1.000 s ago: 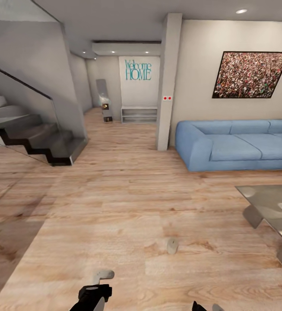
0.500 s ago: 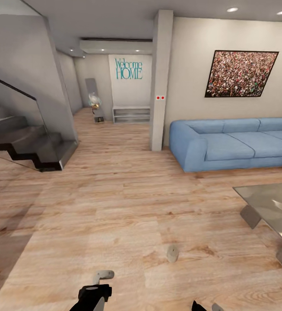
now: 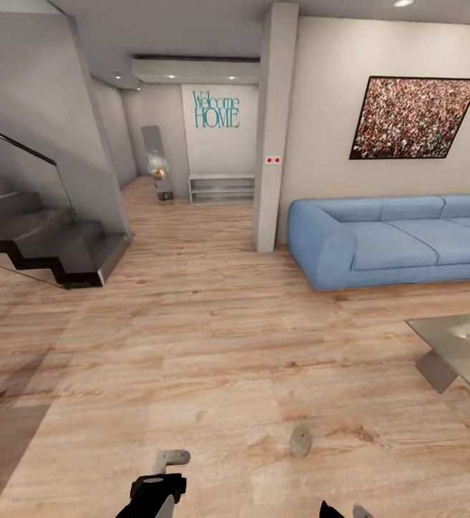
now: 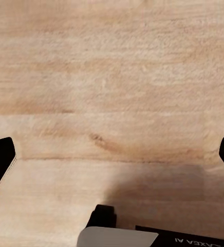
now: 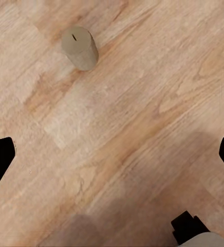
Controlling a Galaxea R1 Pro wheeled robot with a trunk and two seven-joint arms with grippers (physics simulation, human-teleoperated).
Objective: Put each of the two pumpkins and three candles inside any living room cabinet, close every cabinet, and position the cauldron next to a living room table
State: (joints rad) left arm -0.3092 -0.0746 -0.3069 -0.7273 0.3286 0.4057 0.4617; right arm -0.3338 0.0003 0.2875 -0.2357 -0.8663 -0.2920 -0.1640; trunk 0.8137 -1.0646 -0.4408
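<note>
- The left gripper (image 4: 112, 154) hangs over bare light wood plank floor (image 3: 191, 345), its jaws spread wide with nothing between them; in the head view its black-and-white body (image 3: 159, 485) sits at the near edge.
- The right gripper (image 5: 112, 154) likewise hangs over the floor with jaws spread wide and empty; a small part of it (image 3: 342, 511) shows at the near edge of the head view.
- A short stubby beige-grey cylindrical candle (image 3: 300, 440) with a tiny wick stands upright on the floor, just ahead of the right gripper and apart from it; the right wrist view shows it from above (image 5: 79, 48).
- Beyond the candle and to its right stands the low table with a glossy grey rectangular surface (image 3: 458, 345) and an angled slab leg.
- Farther from the candle, behind that table, a blue corner sofa (image 3: 393, 241) stands against the pale wall, under a dark-framed speckled picture (image 3: 413, 118).
- Left of the sofa rises a grey square pillar (image 3: 270, 129).
- Well left of the candle, a dark staircase (image 3: 40, 241) with a glass rail climbs away.
- Farthest off, down the hallway, teal "Welcome HOME" lettering (image 3: 216, 109) hangs above a low white open shelf unit (image 3: 222, 188).
</note>
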